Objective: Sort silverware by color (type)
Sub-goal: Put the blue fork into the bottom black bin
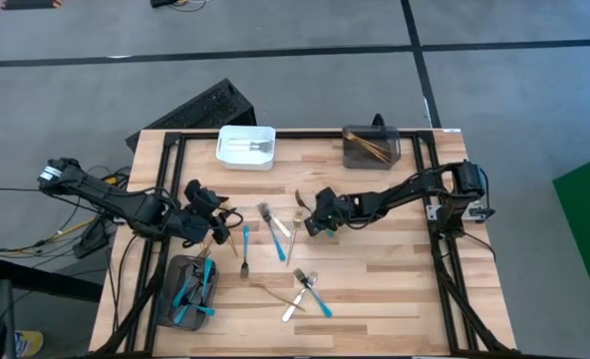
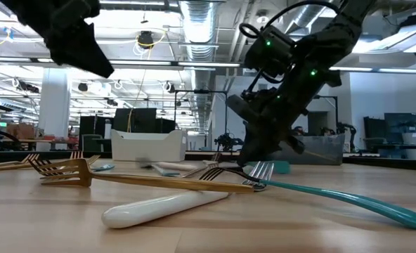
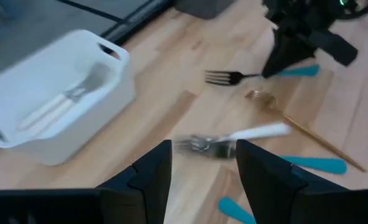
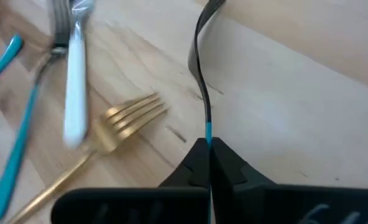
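My right gripper (image 1: 311,221) is low over the middle of the table, shut on a blue-handled fork (image 4: 202,74) whose dark tines point away from it. My left gripper (image 1: 213,217) hangs open well above the table's left half; in its wrist view its fingers (image 3: 148,180) stand on either side of a white-handled fork (image 3: 234,142) lying on the wood far below. More blue-handled, gold and white-handled silverware (image 1: 278,239) lies flat across the table's middle and near part. A gold fork (image 4: 125,118) lies beside the right gripper. My right gripper pinches the blue-handled fork by its blue handle (image 4: 207,135), where the blue meets the dark neck, between the two fingertips. The fingers slant down from the table's right and lie along the fork. The fork sticks out level ahead of them; whether it is clear of the wood, I cannot tell.
A white bin (image 1: 246,147) with silver pieces stands at the far edge, a dark bin (image 1: 372,148) with gold pieces to its right. A grey bin (image 1: 189,291) with blue-handled pieces sits near the left corner. Bare wood shows on the table's right near part.
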Available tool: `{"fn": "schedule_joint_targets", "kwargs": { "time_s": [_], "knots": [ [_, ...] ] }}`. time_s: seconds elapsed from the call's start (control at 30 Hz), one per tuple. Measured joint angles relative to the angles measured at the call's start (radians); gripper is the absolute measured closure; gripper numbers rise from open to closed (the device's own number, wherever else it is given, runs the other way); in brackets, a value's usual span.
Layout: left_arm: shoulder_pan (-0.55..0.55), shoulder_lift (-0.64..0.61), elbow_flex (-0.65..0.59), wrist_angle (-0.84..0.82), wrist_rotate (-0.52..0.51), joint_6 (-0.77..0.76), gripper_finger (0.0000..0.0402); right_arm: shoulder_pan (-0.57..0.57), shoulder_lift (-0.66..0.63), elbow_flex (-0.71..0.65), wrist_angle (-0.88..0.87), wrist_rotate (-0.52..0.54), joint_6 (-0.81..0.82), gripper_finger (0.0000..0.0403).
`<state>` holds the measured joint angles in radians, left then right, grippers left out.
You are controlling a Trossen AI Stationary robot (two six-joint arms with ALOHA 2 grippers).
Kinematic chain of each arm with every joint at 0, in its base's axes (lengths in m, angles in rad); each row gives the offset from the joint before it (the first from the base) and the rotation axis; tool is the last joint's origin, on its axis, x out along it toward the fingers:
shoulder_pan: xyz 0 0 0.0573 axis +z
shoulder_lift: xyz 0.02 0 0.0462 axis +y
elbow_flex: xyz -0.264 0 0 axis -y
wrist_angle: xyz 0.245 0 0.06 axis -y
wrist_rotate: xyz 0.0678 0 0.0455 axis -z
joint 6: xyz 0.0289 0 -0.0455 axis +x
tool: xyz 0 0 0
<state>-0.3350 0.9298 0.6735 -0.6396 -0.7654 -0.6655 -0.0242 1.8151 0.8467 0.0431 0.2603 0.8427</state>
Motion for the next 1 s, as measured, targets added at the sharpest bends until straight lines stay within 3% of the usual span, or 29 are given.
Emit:
{"fn": "schedule_joint_targets", "kwargs": {
  "time_s": [0.2, 0.4, 0.57, 0.67, 0.83, 1.0],
  "knots": [
    [0.036, 0.006, -0.105, 0.179, 0.08, 0.029, 0.0235, 0.011, -0.051, -0.007, -0.028, 0.027, -0.065, 0.0391],
    [0.092, 0.006, -0.228, 0.53, 0.228, 0.154, 0.0235, 0.038, -0.13, -0.005, 0.044, 0.118, -0.17, 0.0391],
    [0.133, 0.006, -0.319, 0.837, 0.327, 0.313, 0.0235, 0.071, -0.142, -0.004, 0.28, 0.128, -0.31, 0.0391],
    [0.146, 0.006, -0.346, 0.965, 0.348, 0.379, 0.0235, 0.086, -0.139, -0.004, 0.431, 0.075, -0.396, 0.0391],
    [0.16, 0.006, -0.382, 1.143, 0.372, 0.447, 0.0235, 0.105, -0.139, -0.004, 0.595, 0.028, -0.523, 0.0392],
    [0.176, 0.006, -0.383, 1.206, 0.378, 0.494, 0.0235, 0.117, -0.139, -0.003, 0.7, -0.011, -0.637, 0.0392]
  ]
}}
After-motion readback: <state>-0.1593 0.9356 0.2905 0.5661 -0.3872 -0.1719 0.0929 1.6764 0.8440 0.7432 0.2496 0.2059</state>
